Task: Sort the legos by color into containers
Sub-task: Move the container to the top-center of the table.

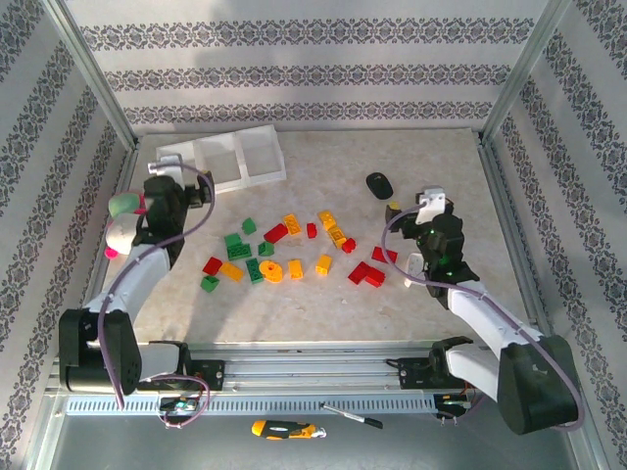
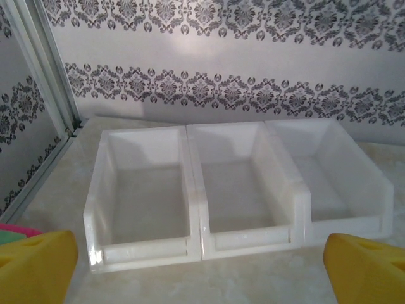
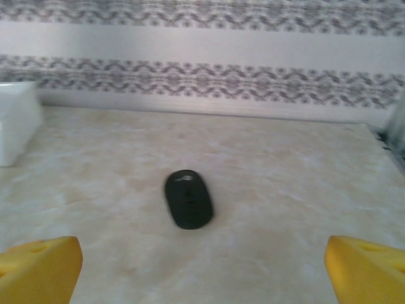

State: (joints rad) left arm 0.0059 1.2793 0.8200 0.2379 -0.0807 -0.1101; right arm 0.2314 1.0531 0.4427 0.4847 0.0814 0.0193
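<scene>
Red, green and yellow-orange legos lie scattered across the middle of the table, among them a green one (image 1: 235, 245), an orange one (image 1: 272, 271) and a red cluster (image 1: 364, 274). The white three-compartment tray (image 1: 225, 162) sits at the back left, and all its compartments (image 2: 149, 190) look empty. My left gripper (image 1: 174, 168) hovers just in front of the tray, its yellow fingertips (image 2: 35, 266) wide apart and holding nothing. My right gripper (image 1: 402, 211) is open at the right, facing the black mouse (image 3: 188, 199), with its fingertips (image 3: 38, 269) spread and nothing between them.
The black mouse (image 1: 379, 184) lies at the back right, between the legos and the right gripper. A pink-green-white plush toy (image 1: 122, 220) rests by the left arm, its edge (image 2: 12, 233) beside the left finger. Metal frame posts and patterned walls enclose the table.
</scene>
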